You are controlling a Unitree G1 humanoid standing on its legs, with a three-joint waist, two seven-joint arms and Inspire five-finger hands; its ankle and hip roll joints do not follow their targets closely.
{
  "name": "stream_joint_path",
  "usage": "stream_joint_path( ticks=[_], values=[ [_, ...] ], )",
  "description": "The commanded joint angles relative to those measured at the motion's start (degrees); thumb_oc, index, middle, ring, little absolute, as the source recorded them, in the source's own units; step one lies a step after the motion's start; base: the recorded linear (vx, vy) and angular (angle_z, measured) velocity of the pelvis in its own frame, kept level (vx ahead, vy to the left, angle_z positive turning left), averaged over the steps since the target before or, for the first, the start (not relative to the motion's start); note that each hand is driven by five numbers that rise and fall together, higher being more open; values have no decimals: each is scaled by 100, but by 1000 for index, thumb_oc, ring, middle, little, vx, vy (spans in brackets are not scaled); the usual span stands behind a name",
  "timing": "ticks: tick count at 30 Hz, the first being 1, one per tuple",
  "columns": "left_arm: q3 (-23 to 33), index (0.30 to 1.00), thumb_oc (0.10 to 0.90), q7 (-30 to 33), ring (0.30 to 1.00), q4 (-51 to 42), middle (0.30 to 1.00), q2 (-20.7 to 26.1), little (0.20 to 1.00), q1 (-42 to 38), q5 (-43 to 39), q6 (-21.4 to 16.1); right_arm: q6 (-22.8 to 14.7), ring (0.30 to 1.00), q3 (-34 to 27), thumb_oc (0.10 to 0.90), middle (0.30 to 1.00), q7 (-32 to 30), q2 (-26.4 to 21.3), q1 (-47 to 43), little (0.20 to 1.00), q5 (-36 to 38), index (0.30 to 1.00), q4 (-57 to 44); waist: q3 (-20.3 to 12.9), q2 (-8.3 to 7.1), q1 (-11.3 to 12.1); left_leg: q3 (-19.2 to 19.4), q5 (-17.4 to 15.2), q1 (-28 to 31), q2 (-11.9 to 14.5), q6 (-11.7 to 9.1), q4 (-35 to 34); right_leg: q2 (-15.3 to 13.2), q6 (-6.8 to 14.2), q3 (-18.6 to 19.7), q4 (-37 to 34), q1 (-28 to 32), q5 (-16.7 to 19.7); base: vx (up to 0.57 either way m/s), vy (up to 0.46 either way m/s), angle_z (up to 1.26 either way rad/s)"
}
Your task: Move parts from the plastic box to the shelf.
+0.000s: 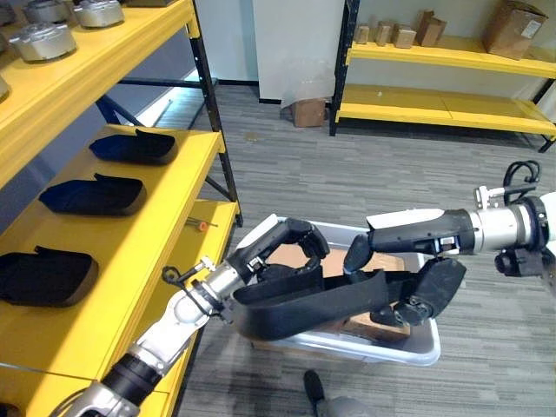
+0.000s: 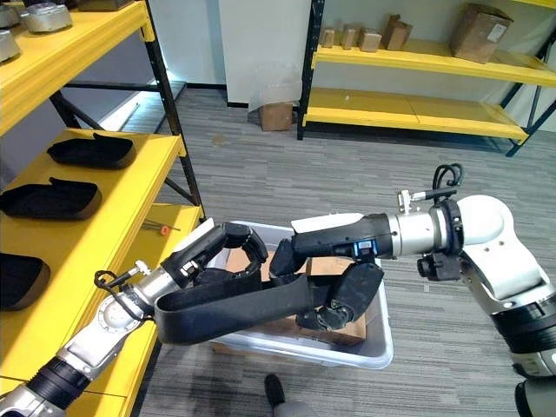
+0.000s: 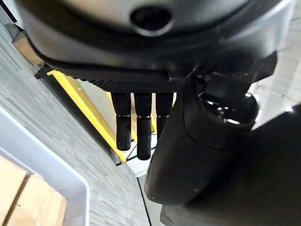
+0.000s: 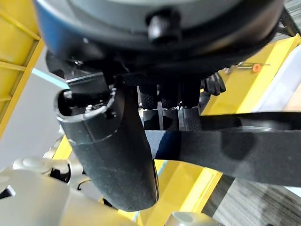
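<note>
You've got the long black part (image 1: 321,308) lifted just above the plastic box (image 1: 415,349), held in your right hand. Your left hand (image 1: 282,252) is beside the end nearest the yellow shelf (image 1: 130,252); your right hand (image 1: 417,300) wraps the far end, thumb underneath. Matching black parts (image 1: 91,195) already sit on that shelf, beside the box. The head views give you the whole span; the right wrist view shows fingers (image 4: 169,117) bent over the part's edge, which those miss.
</note>
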Motion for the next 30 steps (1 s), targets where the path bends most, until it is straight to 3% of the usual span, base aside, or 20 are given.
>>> stream_joint_path(
  ticks=[1, 11, 18, 19, 30],
  values=[
    [7, 1000, 900, 268, 1000, -752, 1000, -136, 1000, -483, -337, -627, -346, 300, -451, 400, 300, -429, 116, -244, 300, 449, 300, 401, -622, -52, 73, -297, -132, -270, 417, -115, -47, -243, 446, -30, 0, 527, -780, 0, 0, 0],
    [801, 1000, 900, 265, 1000, -282, 1000, 231, 1000, 43, -125, -816, -387, 300, -1177, 400, 300, -681, -131, 504, 300, 483, 300, 414, -599, -65, 104, -337, -133, -277, 399, -103, -47, -239, 444, -14, 0, 512, -769, 0, 0, 0],
    [1014, 1000, 900, 232, 1000, -110, 1000, 306, 1000, 172, -11, -1028, -350, 300, -1379, 400, 300, -727, -142, 691, 300, 523, 300, 527, -599, -61, 111, -326, -128, -269, 408, -115, -47, -241, 447, -11, 0, 516, -770, 0, 0, 0],
    [1125, 1000, 900, 203, 1000, -45, 1000, 390, 1000, 198, 52, -1162, -330, 300, -1486, 400, 300, -677, -147, 800, 300, 592, 300, 720, -595, -57, 114, -330, -124, -275, 410, -120, -47, -246, 448, -17, 0, 513, -768, 0, 0, 0],
    [1509, 1000, 900, -36, 1000, 73, 1000, 767, 1000, 298, -111, -1256, -253, 300, -1801, 400, 300, -589, -221, 1073, 300, 783, 300, 1484, -566, -51, 170, -341, -119, -269, 405, -126, -47, -269, 459, -62, 0, 515, -776, 0, 0, 0]
  ],
)
